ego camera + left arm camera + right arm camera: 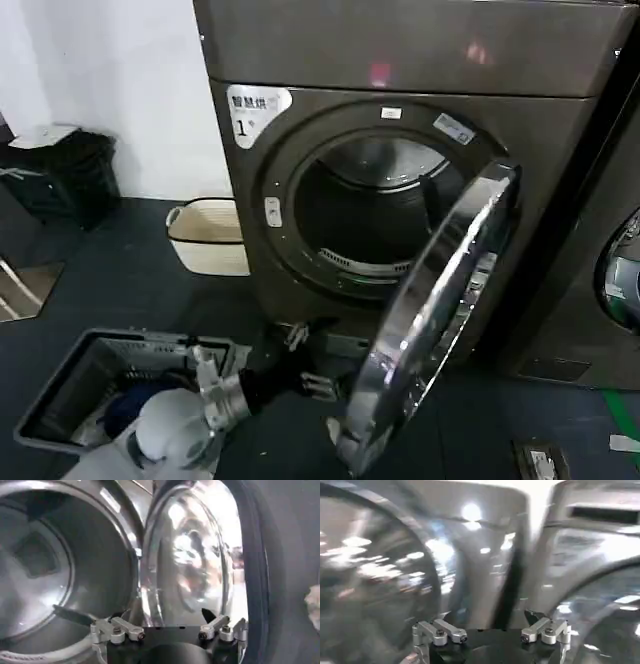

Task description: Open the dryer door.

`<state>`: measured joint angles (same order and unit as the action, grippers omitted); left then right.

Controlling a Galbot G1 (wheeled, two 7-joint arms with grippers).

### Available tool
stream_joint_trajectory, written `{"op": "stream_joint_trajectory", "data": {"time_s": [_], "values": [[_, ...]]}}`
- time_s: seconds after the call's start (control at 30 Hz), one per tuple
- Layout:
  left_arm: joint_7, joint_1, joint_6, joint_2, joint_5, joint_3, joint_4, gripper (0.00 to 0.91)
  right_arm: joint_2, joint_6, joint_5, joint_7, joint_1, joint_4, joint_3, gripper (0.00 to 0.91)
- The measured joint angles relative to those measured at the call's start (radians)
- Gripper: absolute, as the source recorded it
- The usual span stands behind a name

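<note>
- The head view was dim, the floor (pixel 120 280) dark.
- Glare ran along the dryer door (pixel 440 300) chrome ring.
- The dryer (pixel 400 60) top carried 2 faint reddish reflections.
- The right wrist view was heavily smeared, with bright ceiling-light reflections.

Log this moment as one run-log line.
dryer door: swung open, drum exposed | dryer: upright | left pincer: low before dryer, beside door's free edge, open, holding nothing | right pincer: open
</note>
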<state>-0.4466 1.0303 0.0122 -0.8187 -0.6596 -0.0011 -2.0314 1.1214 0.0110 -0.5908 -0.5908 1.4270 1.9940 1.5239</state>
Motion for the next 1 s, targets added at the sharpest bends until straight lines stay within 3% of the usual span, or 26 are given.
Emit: {"op": "stream_joint_trajectory", "data": {"time_s": [0.37,1.0], "values": [[0.008,-0.147,-0.009,0.010,-0.026,0.206,0.047,0.907,-0.031,0.042,0.055,0.282,0.026,0.018,0.118,0.907],[0.008,-0.436,-0.026,-0.112,-0.050,0.483,0.194,0.907,-0.043,0.065,0.126,0.377,0.086,0.068,0.343,0.907]]}}
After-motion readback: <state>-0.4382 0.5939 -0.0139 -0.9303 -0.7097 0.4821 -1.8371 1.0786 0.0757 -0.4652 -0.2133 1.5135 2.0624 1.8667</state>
